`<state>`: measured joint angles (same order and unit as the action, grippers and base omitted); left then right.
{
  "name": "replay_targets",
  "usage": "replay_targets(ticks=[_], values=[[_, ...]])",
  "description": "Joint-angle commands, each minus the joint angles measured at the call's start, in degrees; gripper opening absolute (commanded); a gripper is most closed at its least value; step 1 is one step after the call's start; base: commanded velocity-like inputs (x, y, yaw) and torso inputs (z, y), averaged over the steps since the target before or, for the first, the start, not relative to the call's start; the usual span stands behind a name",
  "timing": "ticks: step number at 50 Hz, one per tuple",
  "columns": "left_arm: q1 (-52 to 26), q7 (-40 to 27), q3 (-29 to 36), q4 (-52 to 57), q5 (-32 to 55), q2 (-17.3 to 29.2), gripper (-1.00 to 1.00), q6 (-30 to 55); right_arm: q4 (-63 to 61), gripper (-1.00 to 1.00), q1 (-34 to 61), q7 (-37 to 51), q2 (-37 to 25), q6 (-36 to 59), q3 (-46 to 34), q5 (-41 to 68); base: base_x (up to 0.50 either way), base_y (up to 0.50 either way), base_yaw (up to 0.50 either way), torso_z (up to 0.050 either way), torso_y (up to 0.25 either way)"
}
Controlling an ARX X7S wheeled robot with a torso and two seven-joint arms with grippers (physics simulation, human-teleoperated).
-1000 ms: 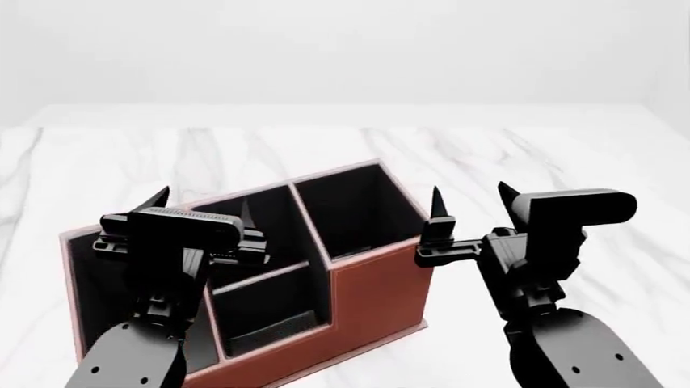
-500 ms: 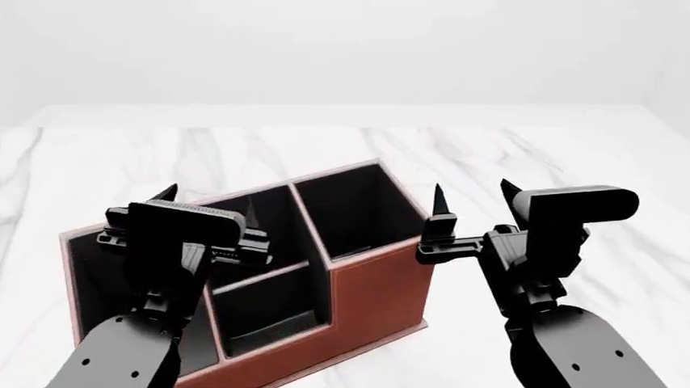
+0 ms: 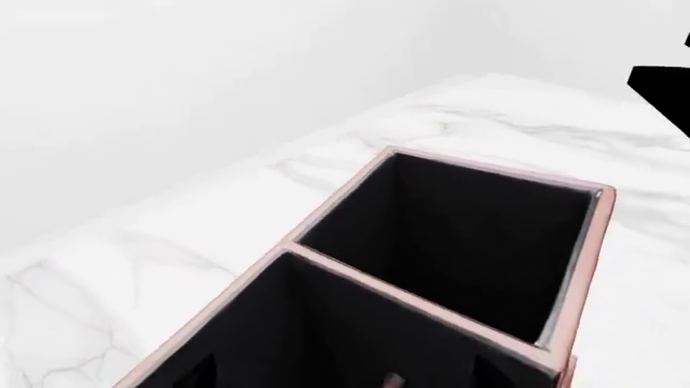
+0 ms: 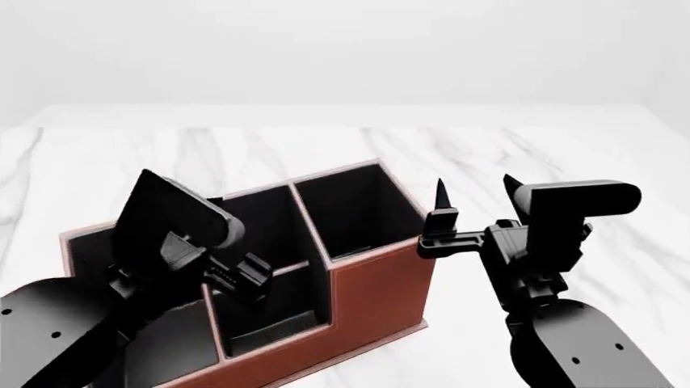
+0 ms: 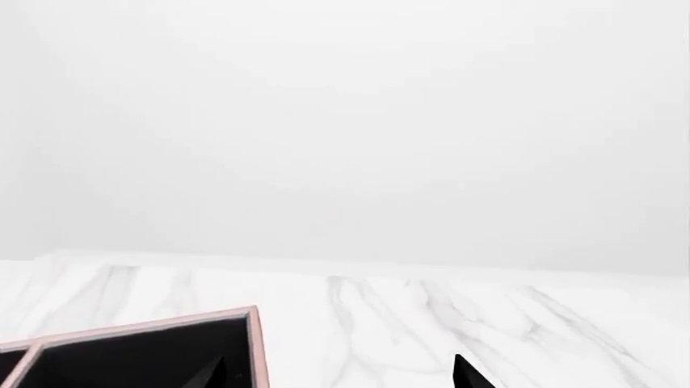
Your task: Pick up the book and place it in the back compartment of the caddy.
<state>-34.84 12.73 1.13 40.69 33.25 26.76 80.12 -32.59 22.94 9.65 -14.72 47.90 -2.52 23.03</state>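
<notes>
Lifting and turning my left gripper (image 4: 232, 271) above the caddy (image 4: 372, 295) since a second ago; its jaws I cannot tell. My right gripper (image 4: 474, 190) hangs wide beside the caddy, empty. No book shows anywhere, so placing probably waits on finding it.

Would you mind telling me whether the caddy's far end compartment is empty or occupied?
Empty: the red-brown leather-look caddy's far end compartment shows only black lining.
</notes>
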Motion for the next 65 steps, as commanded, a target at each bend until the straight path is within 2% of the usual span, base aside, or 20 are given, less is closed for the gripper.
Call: replay_targets(ticks=[1, 5, 8, 10, 14, 19, 30, 37, 43, 65], values=[[-7.78, 0.46, 1.08, -2.15, 14.23, 5.75, 1.0, 9.79, 0.61, 1.0, 0.4, 0.34, -0.16, -0.26, -0.54, 0.0, 0.0, 0.0, 0.0, 0.0, 0.0], [-11.18, -7.5, 2.75, -4.27, 27.69, 8.69, 1.0, 9.7, 0.54, 1.0, 0.59, 0.52, -0.26, -0.04, -0.71, 0.08, 0.0, 0.0, 0.0, 0.0, 0.0], [-14.96, -13.85, 6.44, -6.26, 36.86, 10.65, 1.0, 9.69, 0.18, 1.0, 0.63, 0.63, -0.35, 0.16, -0.68, 0.29, 0.0, 0.0, 0.0, 0.0, 0.0], [-16.44, -17.02, 7.77, -7.19, 40.68, 10.94, 1.0, 9.44, 0.12, 1.0, 0.61, 0.68, -0.41, 0.12, -0.73, 0.31, 0.0, 0.0, 0.0, 0.0, 0.0], [-17.93, -19.05, 10.38, -7.93, 43.48, 11.26, 1.0, 8.7, 0.24, 1.0, 0.64, 0.77, -0.47, 0.06, -0.87, 0.36, 0.0, 0.0, 0.0, 0.0, 0.0], [-17.84, -17.62, 12.94, -7.34, 42.66, 11.5, 1.0, 6.46, 0.9, 1.0, 0.62, 0.66, -0.53, -0.49, -1.06, 0.35, 0.0, 0.0, 0.0, 0.0, 0.0], [-20.18, -17.73, 18.98, -8.11, 42.58, 10.04, 1.0, 7.06, 1.15, 1.0, 0.86, 1.09, -0.66, -0.5, -1.58, 0.35, 0.0, 0.0, 0.0, 0.0, 0.0], [-22.71, -19.16, 21.1, -9.51, 46.36, 9.01, 1.0, 7.64, 1.4, 1.0, 0.69, 1.15, -0.73, -0.83, -1.92, 0.41, 0.0, 0.0, 0.0, 0.0, 0.0], [-24.29, -16.05, 25.6, -10.16, 43.29, 8.84, 1.0, 6.4, 1.59, 1.0, 0.79, 1.26, -0.87, -0.85, -2.06, 0.5, 0.0, 0.0, 0.0, 0.0, 0.0], [-27.66, -13.66, 35.48, -12.05, 40.27, 4.37, 1.0, 4.37, 2.52, 1.0, 1.37, 1.9, -0.87, -1.18, -3.1, 0.57, 0.0, 0.0, 0.0, 0.0, 0.0]])
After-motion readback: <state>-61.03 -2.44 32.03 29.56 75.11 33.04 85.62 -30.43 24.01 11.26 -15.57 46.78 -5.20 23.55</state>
